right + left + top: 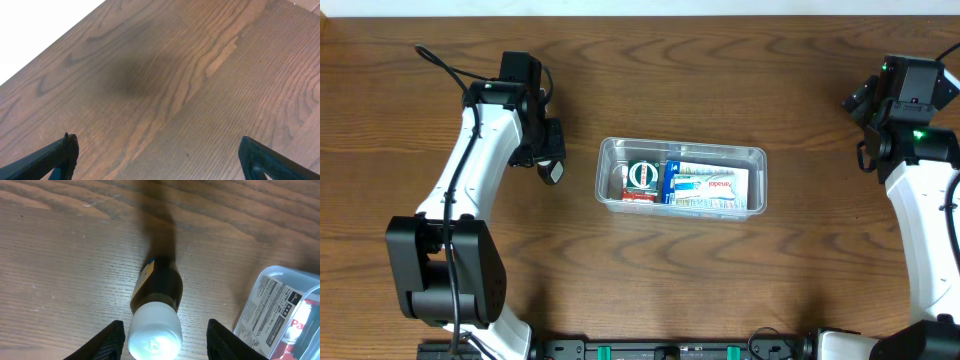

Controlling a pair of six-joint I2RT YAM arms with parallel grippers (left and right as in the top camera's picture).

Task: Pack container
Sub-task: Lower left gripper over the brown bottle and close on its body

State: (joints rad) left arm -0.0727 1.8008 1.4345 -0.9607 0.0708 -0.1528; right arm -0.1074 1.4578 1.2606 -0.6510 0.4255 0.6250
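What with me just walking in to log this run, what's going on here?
The left gripper hangs open around a small dark bottle with a white cap, beside the clear container, which already holds a few packets. The right gripper is open over the wooden table, far off, handling nothing.

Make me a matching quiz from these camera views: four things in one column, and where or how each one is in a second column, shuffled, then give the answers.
Column one
1. container
2. bottle
3. left tool
4. right tool

Column two
A. open above bare table, nothing between its fingers
B. holds packets, mid-table
C. open, one finger either side of a white cap
D. dark, on the wood beside the container, not in it

Pairs: 1-B, 2-D, 3-C, 4-A
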